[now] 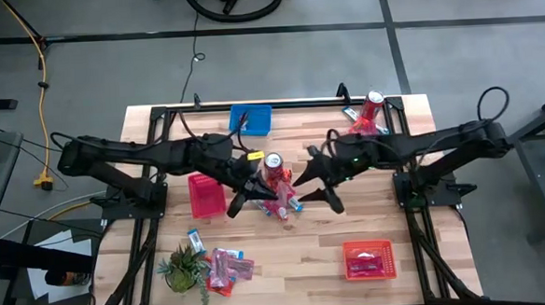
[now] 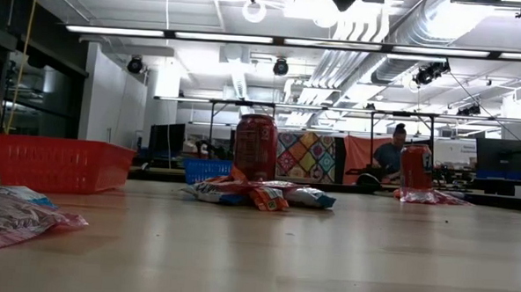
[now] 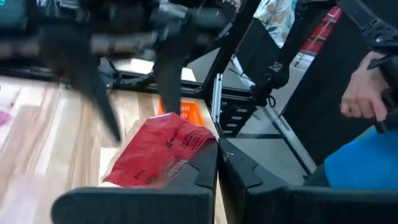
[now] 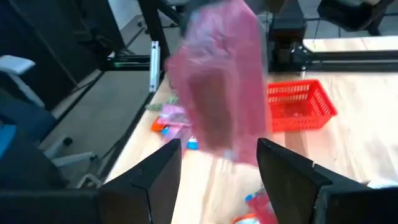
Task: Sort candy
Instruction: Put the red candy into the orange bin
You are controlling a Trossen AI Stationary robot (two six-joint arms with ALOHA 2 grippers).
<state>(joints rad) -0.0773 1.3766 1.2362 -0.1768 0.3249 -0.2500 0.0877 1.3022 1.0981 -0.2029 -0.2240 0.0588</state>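
My left gripper [image 1: 247, 199] is raised over the table's middle, shut on a pink-red candy packet [image 3: 161, 152]; the right wrist view also shows this packet [image 4: 224, 81]. My right gripper [image 1: 323, 192] faces it from the right, open, with the packet's lower end just ahead of its fingers [image 4: 286, 174]. I cannot tell whether they touch it. Below lies a pile of candy [image 2: 258, 194] around a red drink can [image 1: 273, 164]. More candy [image 1: 227, 265] lies near the front left. My left gripper pinches the pink-red packet by one edge [image 3: 198, 144] between its two fingers. The fingers come nearly level from the table's left. The packet is lifted clear of the table and hangs beside and below the fingertips.
A pink-red basket [image 1: 205, 193] stands left of the pile, a blue basket [image 1: 250, 119] at the far edge and an orange basket [image 1: 369, 259] at the near right. A second can [image 1: 373, 105] stands far right, a green plant [image 1: 180, 269] near left. A person's hand [image 3: 364, 93] shows beyond the table.
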